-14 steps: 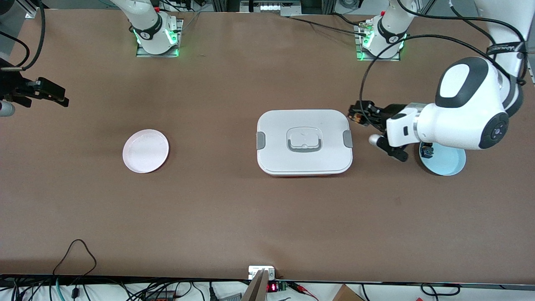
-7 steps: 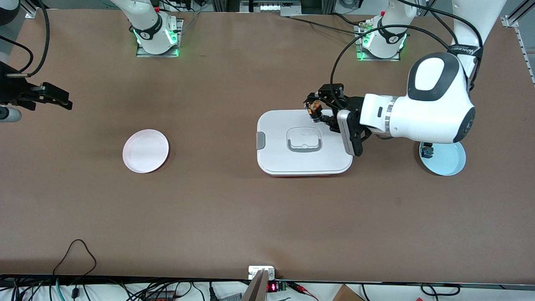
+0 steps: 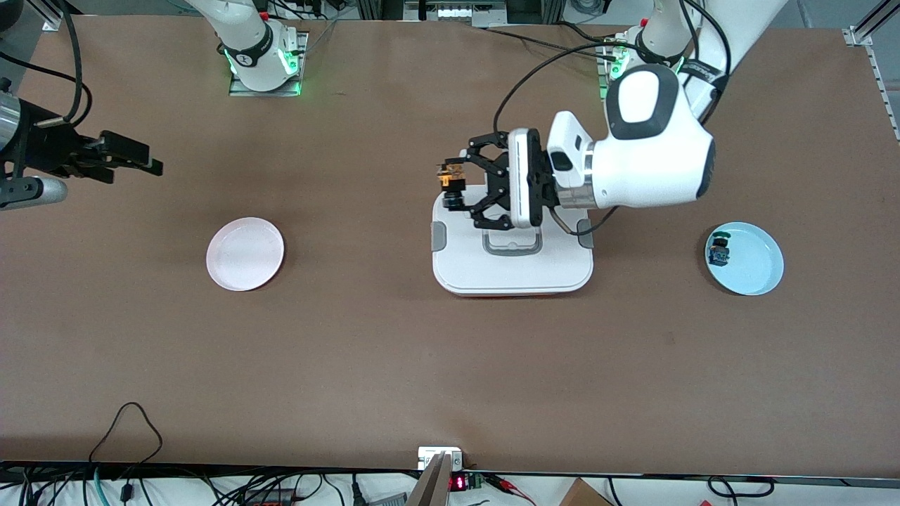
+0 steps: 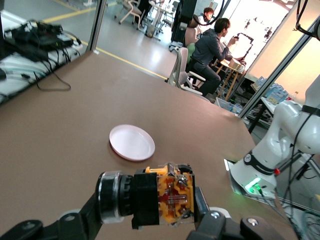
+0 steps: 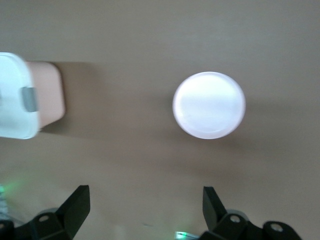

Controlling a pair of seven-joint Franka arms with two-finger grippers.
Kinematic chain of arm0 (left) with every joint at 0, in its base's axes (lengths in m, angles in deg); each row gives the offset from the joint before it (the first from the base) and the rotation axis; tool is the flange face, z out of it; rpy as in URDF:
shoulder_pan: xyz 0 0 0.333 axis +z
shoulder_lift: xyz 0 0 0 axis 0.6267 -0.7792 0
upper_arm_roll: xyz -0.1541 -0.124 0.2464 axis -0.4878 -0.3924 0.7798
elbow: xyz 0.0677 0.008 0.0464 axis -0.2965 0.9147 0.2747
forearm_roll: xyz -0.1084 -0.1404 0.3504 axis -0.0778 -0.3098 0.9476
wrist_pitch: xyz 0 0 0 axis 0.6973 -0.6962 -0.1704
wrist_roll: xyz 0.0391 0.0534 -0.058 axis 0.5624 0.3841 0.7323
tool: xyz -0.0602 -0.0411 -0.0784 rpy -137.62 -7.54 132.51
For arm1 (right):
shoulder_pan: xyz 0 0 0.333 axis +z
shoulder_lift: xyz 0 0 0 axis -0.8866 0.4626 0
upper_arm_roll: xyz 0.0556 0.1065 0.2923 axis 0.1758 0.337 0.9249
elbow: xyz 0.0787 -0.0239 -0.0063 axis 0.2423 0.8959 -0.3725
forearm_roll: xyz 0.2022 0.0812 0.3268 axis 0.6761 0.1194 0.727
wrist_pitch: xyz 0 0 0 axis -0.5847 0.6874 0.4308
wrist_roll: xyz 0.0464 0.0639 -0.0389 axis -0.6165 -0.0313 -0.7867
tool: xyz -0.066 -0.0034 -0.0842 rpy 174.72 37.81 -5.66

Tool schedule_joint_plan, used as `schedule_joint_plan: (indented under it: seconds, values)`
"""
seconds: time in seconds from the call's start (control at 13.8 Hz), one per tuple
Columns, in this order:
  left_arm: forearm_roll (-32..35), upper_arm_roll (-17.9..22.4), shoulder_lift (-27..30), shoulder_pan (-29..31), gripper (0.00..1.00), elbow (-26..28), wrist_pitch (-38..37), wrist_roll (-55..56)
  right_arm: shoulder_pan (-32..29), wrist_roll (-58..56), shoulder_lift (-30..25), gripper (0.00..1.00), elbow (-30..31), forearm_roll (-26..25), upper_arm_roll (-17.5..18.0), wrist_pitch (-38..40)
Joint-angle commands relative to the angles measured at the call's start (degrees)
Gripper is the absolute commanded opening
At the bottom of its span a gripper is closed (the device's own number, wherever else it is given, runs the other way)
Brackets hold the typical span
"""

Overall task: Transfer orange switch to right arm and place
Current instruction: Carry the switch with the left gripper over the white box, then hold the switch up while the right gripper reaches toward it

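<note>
Clamped between the fingers of your left gripper (image 3: 453, 188) is the orange switch (image 3: 448, 179), a small black block with orange on it, held up in the air over the edge of the white lidded box (image 3: 512, 270) that faces the right arm's end of the table. In the left wrist view the switch (image 4: 162, 195) lies sideways across the claw, its orange part and a silvery ring showing; which end is the button face is hard to say from that angle.

Your right gripper (image 3: 140, 158) has its two black fingers (image 5: 75, 205) spread wide apart, holding nothing. It hangs above the table near the edge at the right arm's end, over bare brown surface. Its wrist view looks straight down on the pink plate (image 5: 209, 105) and one end of the box (image 5: 17, 95).

You find the white lidded box near the middle of the tabletop, its grey handle partly covered by the left wrist. The pink plate (image 3: 245, 254) rests toward the right arm's end, well apart from the box. A light blue plate (image 3: 756, 270) rests toward the left arm's end, and on it, near its rim, sits a small black part with a blue-green face (image 3: 718, 251).
</note>
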State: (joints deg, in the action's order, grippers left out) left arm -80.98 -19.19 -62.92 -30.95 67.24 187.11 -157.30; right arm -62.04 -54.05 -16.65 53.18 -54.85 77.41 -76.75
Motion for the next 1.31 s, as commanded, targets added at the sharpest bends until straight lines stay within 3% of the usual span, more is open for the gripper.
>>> schedule_joint_plan:
  seconds: [0.0,0.36,0.58,0.87,1.24]
  values:
    - [-5.0,-2.1,-0.3,0.7,0.0,1.9,6.3,-10.1,-0.5,-0.9,1.2,1.0,-0.2,8.6,0.1,4.1]
    - [-22.1,-5.5,0.9,1.0,0.0,6.2,13.5,-23.6,-0.5,-0.8,4.7,1.0,-0.2,21.8,0.1,7.9]
    - [-23.5,-5.6,0.8,1.1,0.0,6.8,13.7,-26.8,-1.6,-0.9,7.9,1.0,0.7,34.2,0.0,8.0]
    - [-24.4,-5.8,0.3,0.8,0.0,6.8,13.5,-30.7,-1.4,-0.7,9.2,1.0,6.8,45.4,0.1,6.7]
    - [-26.4,-7.4,0.6,1.5,0.0,7.7,13.4,-30.7,1.2,0.0,10.7,1.0,11.3,53.0,0.2,5.6]
